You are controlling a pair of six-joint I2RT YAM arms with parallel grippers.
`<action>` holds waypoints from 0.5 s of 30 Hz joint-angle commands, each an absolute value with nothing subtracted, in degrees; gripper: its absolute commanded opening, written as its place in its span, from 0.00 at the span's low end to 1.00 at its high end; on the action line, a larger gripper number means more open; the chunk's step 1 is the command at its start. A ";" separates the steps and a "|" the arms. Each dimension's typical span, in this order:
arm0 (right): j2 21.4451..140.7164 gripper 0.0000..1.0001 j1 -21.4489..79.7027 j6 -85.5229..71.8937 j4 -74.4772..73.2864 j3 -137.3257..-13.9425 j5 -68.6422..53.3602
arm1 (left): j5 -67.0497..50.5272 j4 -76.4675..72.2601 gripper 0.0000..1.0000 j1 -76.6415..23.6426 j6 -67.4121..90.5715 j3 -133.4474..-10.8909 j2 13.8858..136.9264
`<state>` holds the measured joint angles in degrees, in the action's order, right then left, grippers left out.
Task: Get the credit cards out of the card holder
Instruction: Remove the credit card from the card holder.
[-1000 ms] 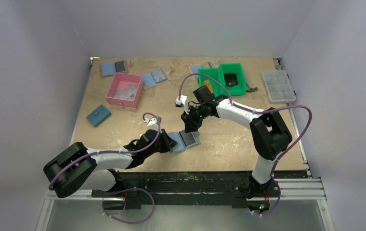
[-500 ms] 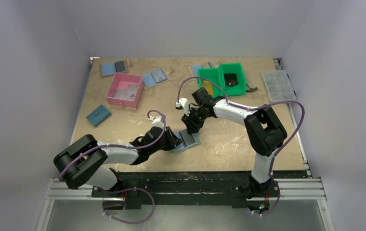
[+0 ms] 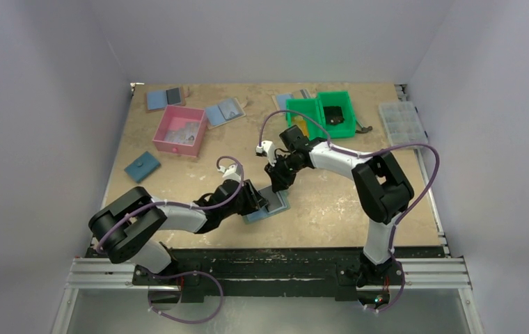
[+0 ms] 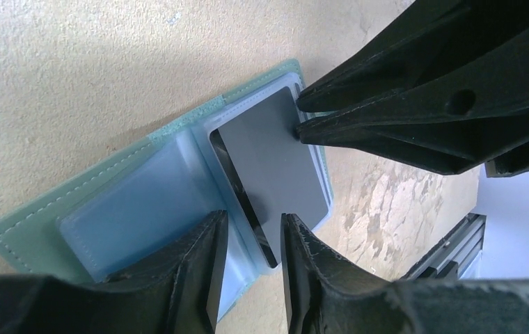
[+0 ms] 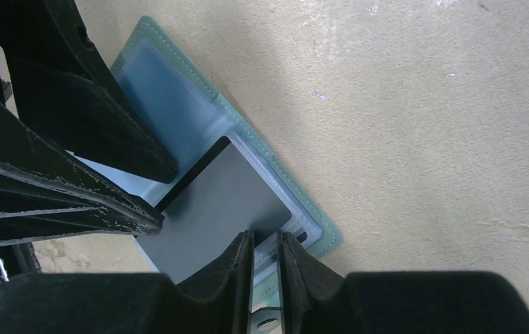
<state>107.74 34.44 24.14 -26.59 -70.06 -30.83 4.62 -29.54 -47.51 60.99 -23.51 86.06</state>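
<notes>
The card holder (image 4: 108, 216) is lying open and flat on the table (image 3: 331, 202), near the front edge and between the two arms. Its grey-green cover is facing down and its pale blue sleeves are facing up. A grey panel (image 4: 275, 160) is lying on the half farther from the left arm's base.

The left gripper (image 4: 253, 221) is pointing in from the holder's left side, low over the sleeves. Its jaws are standing apart with a clear gap, and the panel's near corner is showing in that gap. They are gripping nothing.

The right gripper (image 5: 265, 240) is pointing in from the opposite side, its tips meeting the panel's far edge. Its jaws are standing almost together, leaving only a thin slot in which a strip of the sleeve's edge is showing. Whether they are pinching the panel or the sleeve I cannot tell.

The two grippers are facing each other across the panel, close but apart.
</notes>
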 commanded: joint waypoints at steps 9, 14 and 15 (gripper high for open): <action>111.93 0.06 34.45 23.69 -30.96 -72.67 -39.28 | 4.31 -31.91 0.37 -46.52 64.10 -23.66 88.78; 113.32 0.03 34.45 24.98 -34.00 -73.62 -43.25 | 6.86 -33.99 0.34 -46.24 67.18 -20.56 86.80; 113.44 0.03 34.45 25.16 -34.20 -73.71 -43.72 | 7.39 -34.27 0.31 -46.15 67.89 -20.07 86.37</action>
<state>111.13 33.19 24.05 -29.32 -73.21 -37.95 4.34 -32.56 -46.87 64.93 -22.59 87.46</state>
